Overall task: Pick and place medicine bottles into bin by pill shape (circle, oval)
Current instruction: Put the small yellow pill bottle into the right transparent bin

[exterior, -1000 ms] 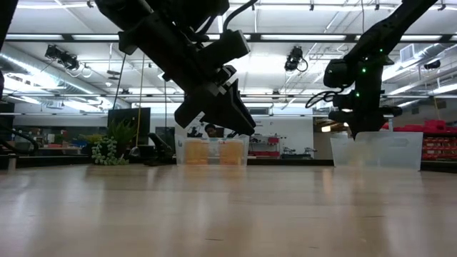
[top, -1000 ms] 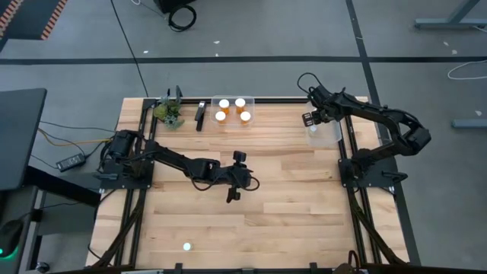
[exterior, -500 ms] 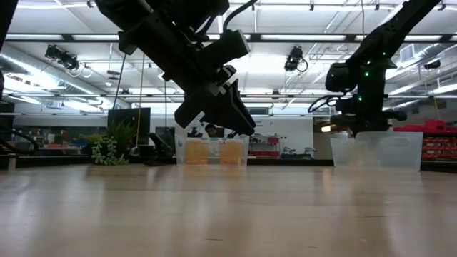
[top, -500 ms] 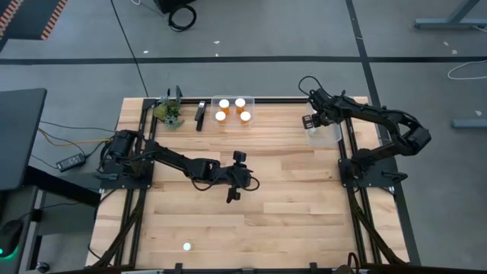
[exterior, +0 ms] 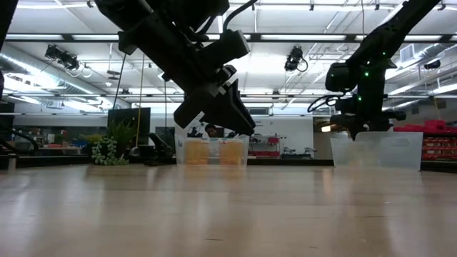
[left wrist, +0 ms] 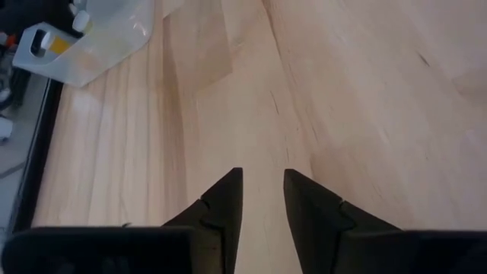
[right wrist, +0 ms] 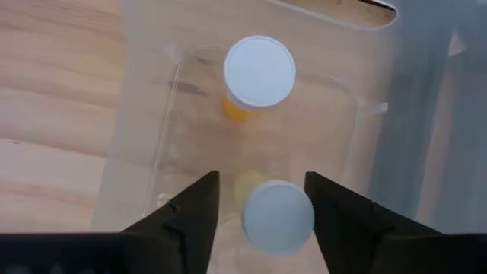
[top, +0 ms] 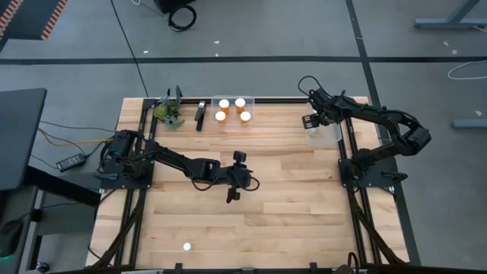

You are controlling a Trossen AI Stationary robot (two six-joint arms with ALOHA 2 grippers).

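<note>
Two orange medicine bottles with white caps lie in the clear bin (right wrist: 365, 114) at the table's far right. One bottle (right wrist: 259, 72) sits farther along the bin floor. The other (right wrist: 278, 215) shows below and between the fingers of my right gripper (right wrist: 261, 183), which is open above the bin (top: 323, 133), pointing down. I cannot tell whether a finger touches that cap. A second clear bin (top: 232, 110) at the far middle holds several more bottles, standing. My left gripper (left wrist: 262, 179) hovers over the bare table middle (top: 232, 194), its fingers a narrow gap apart with nothing between them.
A small green plant (top: 169, 113) and a dark upright object (top: 200, 114) stand at the far left beside the middle bin. A small white spot (top: 186, 246) lies near the front edge. Black frame rails (top: 346, 152) run along the table's sides.
</note>
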